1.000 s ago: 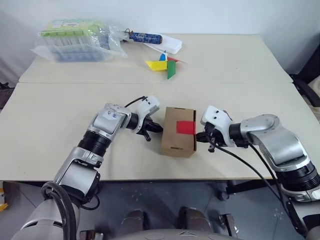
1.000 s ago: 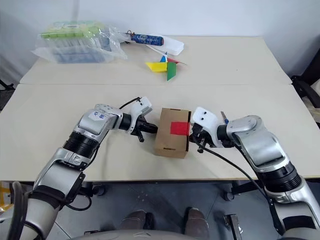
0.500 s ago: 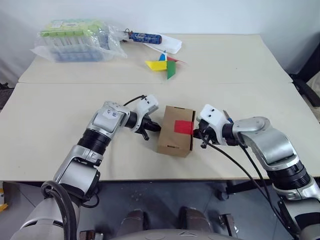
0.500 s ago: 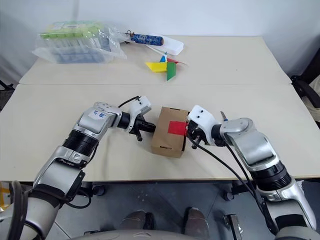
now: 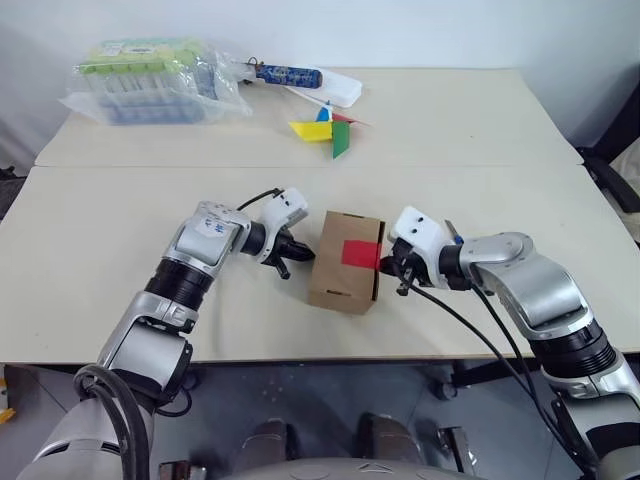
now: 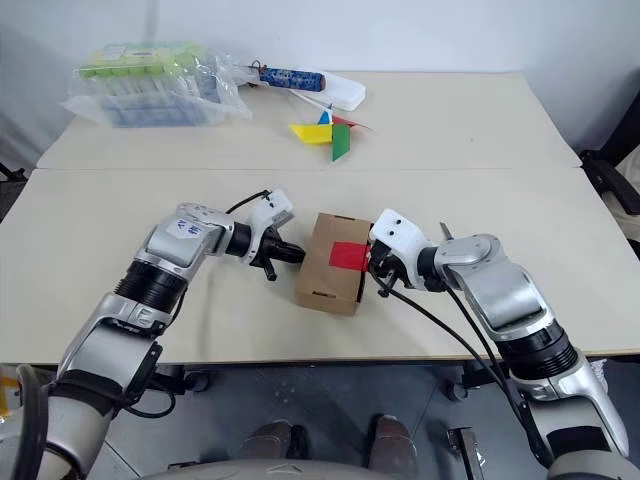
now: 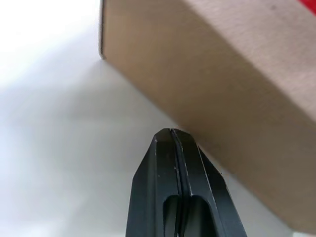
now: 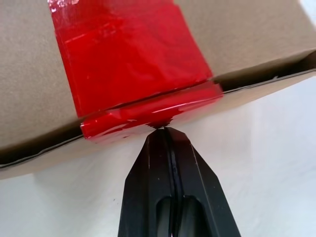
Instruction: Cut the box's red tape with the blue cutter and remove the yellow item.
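With both grippers clenched empty, the left gripper (image 5: 292, 256) beside the cardboard box (image 5: 340, 270) mid-worktop (image 5: 100, 230) and the right gripper (image 8: 165, 132) touching the red tape (image 8: 133, 84), pushing may slide or tip the box, since neither holds it.

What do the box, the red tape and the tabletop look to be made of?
The box: brown cardboard, matt, with thin raw flap edges, probably corrugated. The red tape: glossy plastic film, wrinkled and catching highlights. The table: smooth pale beige surface, maybe laminate; the core cannot be told.
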`<action>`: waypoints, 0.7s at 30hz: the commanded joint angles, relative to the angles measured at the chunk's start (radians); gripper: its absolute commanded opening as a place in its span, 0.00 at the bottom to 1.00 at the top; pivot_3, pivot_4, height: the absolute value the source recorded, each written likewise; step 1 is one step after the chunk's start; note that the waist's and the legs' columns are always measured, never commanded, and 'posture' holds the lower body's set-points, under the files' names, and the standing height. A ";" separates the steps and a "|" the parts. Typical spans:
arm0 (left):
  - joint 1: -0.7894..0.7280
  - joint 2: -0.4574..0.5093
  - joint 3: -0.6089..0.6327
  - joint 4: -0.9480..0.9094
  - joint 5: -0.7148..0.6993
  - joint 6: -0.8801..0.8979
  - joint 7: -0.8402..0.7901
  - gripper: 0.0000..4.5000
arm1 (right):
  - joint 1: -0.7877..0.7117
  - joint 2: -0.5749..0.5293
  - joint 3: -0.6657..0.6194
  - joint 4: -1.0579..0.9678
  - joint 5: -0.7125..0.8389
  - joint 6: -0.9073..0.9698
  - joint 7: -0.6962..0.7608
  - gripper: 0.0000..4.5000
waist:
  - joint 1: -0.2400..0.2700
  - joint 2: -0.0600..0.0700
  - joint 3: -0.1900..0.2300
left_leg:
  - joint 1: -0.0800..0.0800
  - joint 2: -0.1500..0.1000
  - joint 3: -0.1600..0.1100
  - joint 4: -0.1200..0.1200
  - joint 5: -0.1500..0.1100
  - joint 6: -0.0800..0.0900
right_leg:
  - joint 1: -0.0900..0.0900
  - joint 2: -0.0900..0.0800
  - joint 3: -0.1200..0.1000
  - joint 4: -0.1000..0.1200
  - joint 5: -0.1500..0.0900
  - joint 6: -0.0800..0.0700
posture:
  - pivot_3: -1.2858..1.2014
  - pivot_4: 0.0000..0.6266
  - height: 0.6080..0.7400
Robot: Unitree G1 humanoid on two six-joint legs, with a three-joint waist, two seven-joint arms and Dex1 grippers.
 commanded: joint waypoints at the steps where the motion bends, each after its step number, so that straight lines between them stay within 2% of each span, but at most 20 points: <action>1: 0.003 0.027 0.013 -0.042 0.008 0.004 -0.005 0.00 | -0.020 -0.019 -0.015 -0.002 -0.013 -0.030 -0.012 0.00 | 0.000 0.000 0.000 | 0.000 0.000 0.000 0.000 0.000 0.000 | 0.000 0.000 0.000 0.000 0.000 0.000 | 0.52 0.24 1.00; 9: -0.070 0.118 0.043 0.015 0.017 -0.045 -0.043 0.00 | -0.016 -0.127 -0.121 -0.016 -0.028 -0.032 -0.047 0.00 | 0.003 0.000 0.000 | 0.000 0.000 0.000 0.000 0.000 0.000 | 0.000 0.000 0.000 0.000 0.000 0.000 | 0.52 0.24 1.00; 13: -0.150 0.129 0.053 0.024 -0.016 -0.054 -0.129 0.00 | -0.018 -0.164 -0.183 -0.103 0.006 0.084 -0.069 0.28 | 0.006 0.000 0.000 | -0.001 0.000 0.000 0.000 0.000 0.000 | -0.001 0.000 0.000 0.000 0.000 0.000 | 0.52 0.24 1.00; 16: -0.197 0.100 0.079 0.032 -0.058 -0.036 -0.183 0.00 | -0.028 -0.158 -0.206 -0.147 0.020 0.184 -0.107 0.51 | 0.005 0.000 0.000 | -0.001 0.000 0.000 0.000 0.000 0.000 | -0.001 0.000 -0.001 0.000 0.000 0.000 | 0.52 0.24 1.00; 19: -0.247 0.068 0.096 0.054 -0.095 -0.019 -0.241 0.00 | -0.054 -0.123 -0.249 -0.223 0.052 0.346 -0.161 0.76 | 0.004 0.000 0.000 | -0.001 0.000 0.000 0.000 0.000 0.000 | -0.001 0.000 0.000 0.000 0.000 0.000 | 0.52 0.24 1.00; 21: -0.258 0.054 0.071 0.077 -0.081 -0.043 -0.267 0.00 | -0.085 -0.058 -0.283 -0.270 0.071 0.465 -0.207 0.91 | 0.002 0.000 0.000 | -0.001 0.000 0.000 0.000 0.000 0.000 | -0.001 0.000 0.000 0.000 0.000 0.000 | 0.52 0.24 1.00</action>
